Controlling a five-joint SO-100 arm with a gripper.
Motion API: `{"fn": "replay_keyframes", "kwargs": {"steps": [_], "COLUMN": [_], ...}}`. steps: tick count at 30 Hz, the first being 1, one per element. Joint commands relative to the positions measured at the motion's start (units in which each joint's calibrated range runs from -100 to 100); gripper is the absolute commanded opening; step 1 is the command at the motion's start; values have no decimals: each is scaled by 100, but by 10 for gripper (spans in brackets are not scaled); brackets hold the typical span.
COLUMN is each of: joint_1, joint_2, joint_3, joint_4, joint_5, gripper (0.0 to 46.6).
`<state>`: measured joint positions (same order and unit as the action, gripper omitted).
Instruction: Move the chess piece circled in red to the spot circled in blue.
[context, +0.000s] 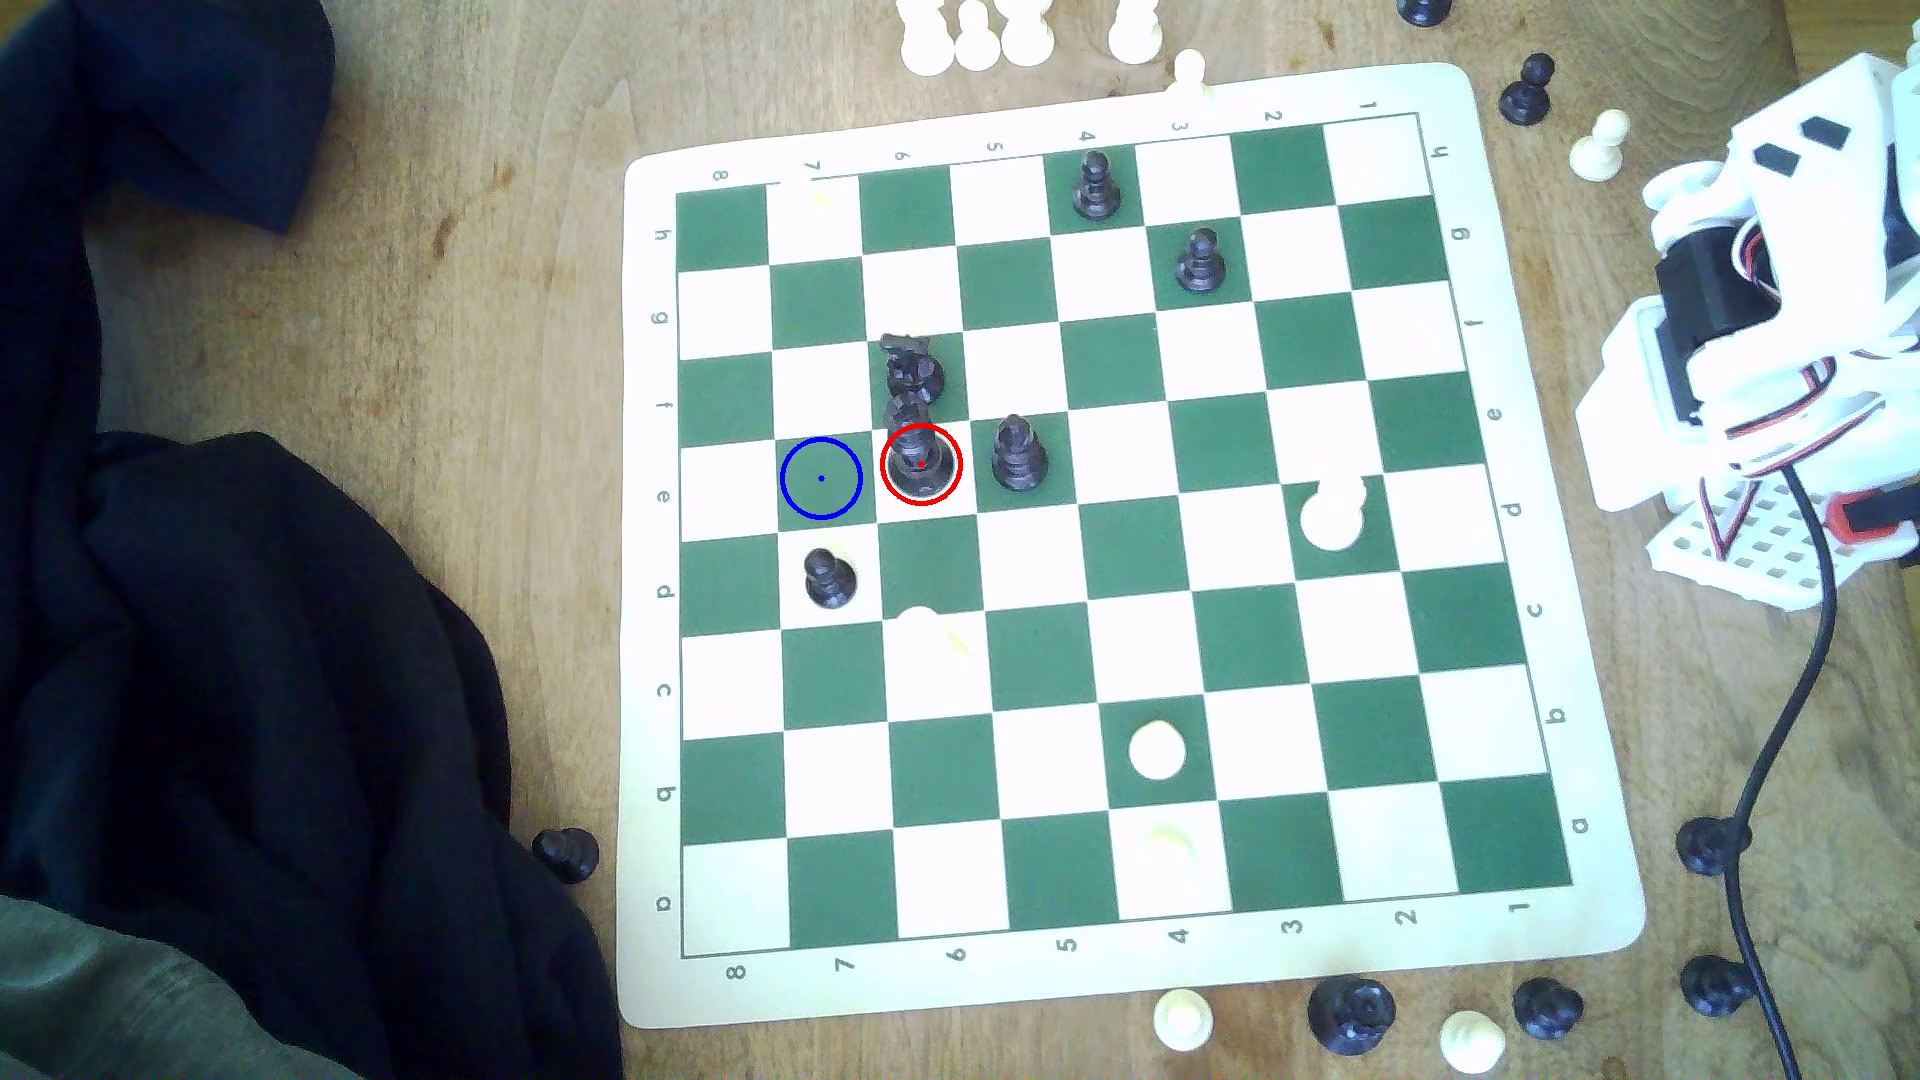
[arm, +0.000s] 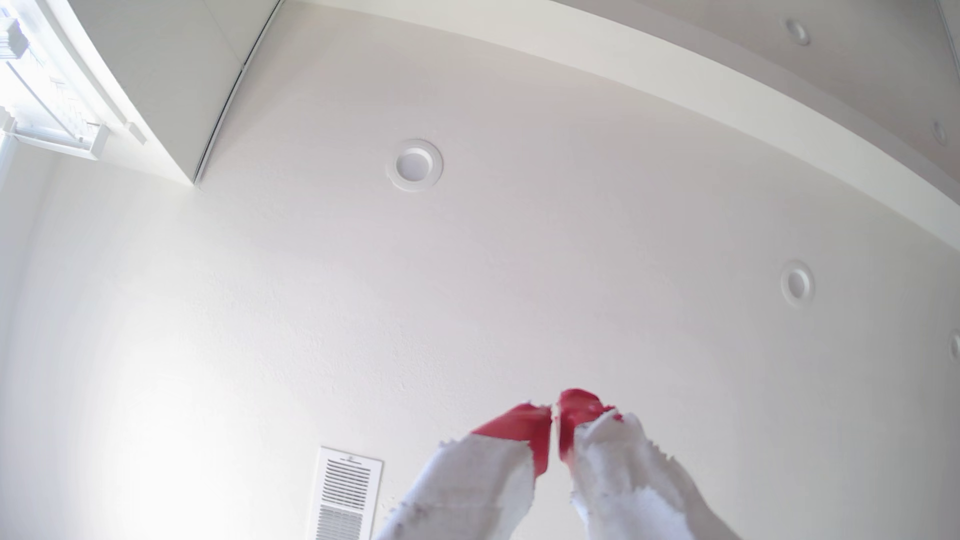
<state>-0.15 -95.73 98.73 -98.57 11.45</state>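
- Upright on a white square of the chessboard (context: 1049, 966), the chess piece circled in red (context: 921, 457) is tall and black, with a wide round base inside the thin red ring and a narrow, flared crown-like top; it stands above the pawns in height.
- Directly at 9 o'clock from it in the exterior view, on the next square, lies the spot circled in blue (context: 821, 478): a dark green square marked with a thin blue ring and a centre dot, with no piece on it.
- At 12 o'clock from the ringed piece, close behind it, stands a black knight (context: 912, 366); the two overlap in the picture, so whether they touch cannot be told.
- At 3 o'clock, on the neighbouring green square, is a black piece with a pointed tiered top (context: 1018, 453).
- At about 7 o'clock, one row nearer, a black pawn (context: 829, 577) stands on a white square.
- Off the board at 3 o'clock, the white robot arm (context: 1766, 343) sits folded at the exterior view's right edge, well apart from the piece.
- In the wrist view the gripper (arm: 555, 415) points up at a white ceiling (arm: 467, 291), its red-tipped fingers (arm: 524, 423) pressed together with nothing between them.
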Motion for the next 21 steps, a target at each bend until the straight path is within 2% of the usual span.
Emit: {"fn": "replay_keyframes", "kwargs": {"steps": [1,9,14,17,18,19,21], "joint_1": [58,245,433,488,504,605,676], "joint_2": [-3,-3,-11,-11,-11,-11,-11], "joint_3": [117,-345,-1088,-1070,-1143,-1333,-1469], "joint_4": [413,2813,6065,6777,7293,8546,9357], "joint_5": [10,10,-20,-24,-24,-29,-34], "gripper": [2,2,2,2,2,2,5]}}
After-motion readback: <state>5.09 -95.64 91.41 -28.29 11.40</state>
